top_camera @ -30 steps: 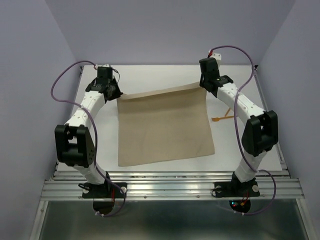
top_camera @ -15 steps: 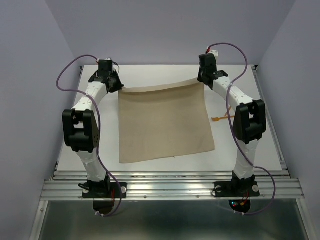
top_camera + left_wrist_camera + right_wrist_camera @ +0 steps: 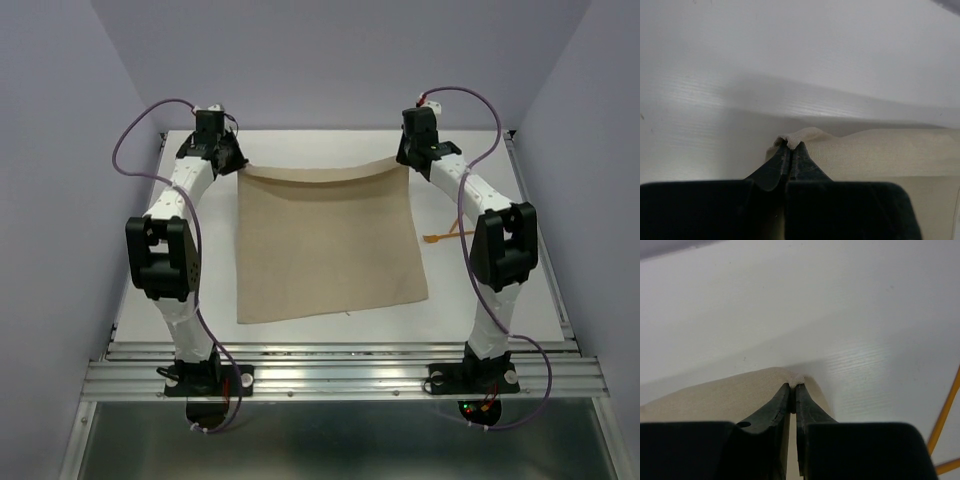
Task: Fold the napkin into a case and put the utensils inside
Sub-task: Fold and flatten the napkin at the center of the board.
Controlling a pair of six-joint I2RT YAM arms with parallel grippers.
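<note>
White bench (image 3: 520,290) carries the tan napkin (image 3: 325,245), far corners pinched by clenched left claw (image 3: 236,168) and right claw (image 3: 404,160), apparently for folding nearward; orange utensils (image 3: 448,236) lie just right.

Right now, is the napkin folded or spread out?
Spread, not folded: the napkin shows one open layer, far corners pinched by the left gripper and right gripper.

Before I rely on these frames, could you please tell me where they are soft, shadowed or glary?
Top external: evenly lit, sharp, no glare. Left wrist: the left gripper pinching the napkin is a dark, soft-edged silhouette; a broad grey shadow crosses the table beyond. Right wrist: the right gripper is equally dark and soft.
</note>
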